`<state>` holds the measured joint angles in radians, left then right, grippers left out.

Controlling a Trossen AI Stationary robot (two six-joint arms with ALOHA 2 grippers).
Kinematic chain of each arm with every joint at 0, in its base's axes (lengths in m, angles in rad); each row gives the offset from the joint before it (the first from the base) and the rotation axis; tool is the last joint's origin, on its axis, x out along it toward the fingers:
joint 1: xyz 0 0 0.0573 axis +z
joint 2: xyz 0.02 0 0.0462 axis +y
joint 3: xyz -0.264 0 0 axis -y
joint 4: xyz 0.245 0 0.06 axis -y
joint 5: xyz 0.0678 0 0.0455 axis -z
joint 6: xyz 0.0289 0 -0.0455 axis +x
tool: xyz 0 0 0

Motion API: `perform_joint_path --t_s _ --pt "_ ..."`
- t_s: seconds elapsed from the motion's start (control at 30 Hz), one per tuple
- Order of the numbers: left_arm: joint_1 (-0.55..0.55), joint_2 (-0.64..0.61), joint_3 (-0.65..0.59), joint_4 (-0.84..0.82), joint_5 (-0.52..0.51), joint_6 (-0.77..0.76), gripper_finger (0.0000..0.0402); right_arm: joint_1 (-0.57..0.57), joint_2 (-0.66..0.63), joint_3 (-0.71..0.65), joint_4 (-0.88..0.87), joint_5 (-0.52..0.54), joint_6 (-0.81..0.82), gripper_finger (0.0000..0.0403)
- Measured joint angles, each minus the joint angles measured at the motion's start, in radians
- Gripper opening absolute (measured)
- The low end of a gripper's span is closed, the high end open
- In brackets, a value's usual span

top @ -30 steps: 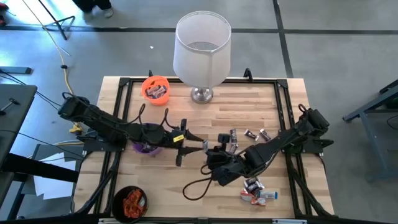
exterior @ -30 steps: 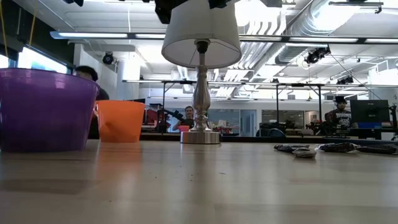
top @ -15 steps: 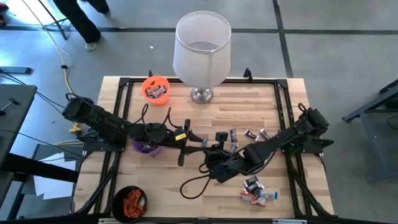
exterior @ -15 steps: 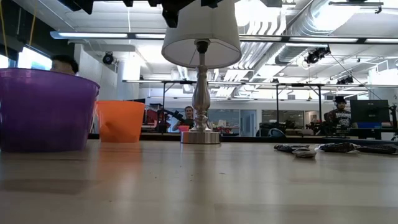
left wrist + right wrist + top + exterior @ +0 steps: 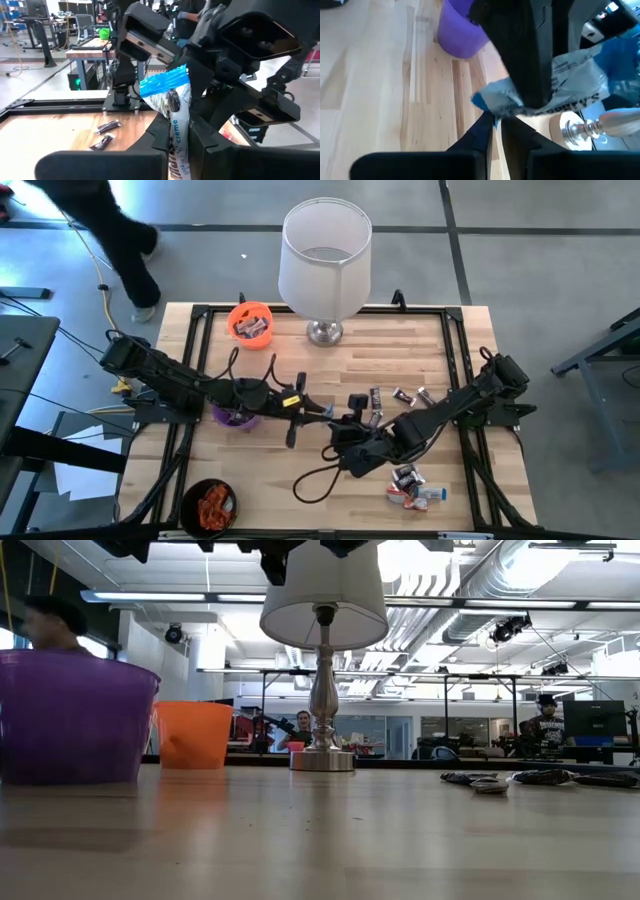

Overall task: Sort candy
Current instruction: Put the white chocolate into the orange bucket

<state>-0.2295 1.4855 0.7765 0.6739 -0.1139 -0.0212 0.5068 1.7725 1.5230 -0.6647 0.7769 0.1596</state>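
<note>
Candy [image 5: 172, 107] (silver-white, blue-edged) pinched from both ends between left gripper [image 5: 176, 142] and right gripper [image 5: 493, 122], both clamped shut; purple cup [image 5: 461, 30] just behind, lamp [image 5: 325, 265] beyond.

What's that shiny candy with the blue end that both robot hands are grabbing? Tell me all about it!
The candy is one small sweet in a crinkly, shiny silver-white wrapper with a bright blue crimped end and dark lettering. It is held up above the wooden table, near its middle, not lying down. The left gripper pinches one end between its dark fingers, and the right gripper pinches the other end, so both are shut on it at once. The wrapper looks creased and squeezed where the fingers press.
</note>
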Motion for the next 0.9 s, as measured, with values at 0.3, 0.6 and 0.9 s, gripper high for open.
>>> perform_joint_path --t_s 0.3,0.6,0.9 --pt "0.006 -0.056 -0.002 -0.119 -0.102 0.033 0.0008 -0.002 -0.001 0.0 -0.193 -0.003 0.155 0.0097" --pt "0.014 -0.439 -0.002 -0.911 -0.608 -0.048 0.0006 0.006 -0.027 0.001 -0.515 -0.158 0.583 0.0124" --pt "0.23 -0.792 0.0 -1.386 -0.738 -0.253 0.0019 0.005 -0.027 0.001 -0.584 -0.226 0.67 0.0124"
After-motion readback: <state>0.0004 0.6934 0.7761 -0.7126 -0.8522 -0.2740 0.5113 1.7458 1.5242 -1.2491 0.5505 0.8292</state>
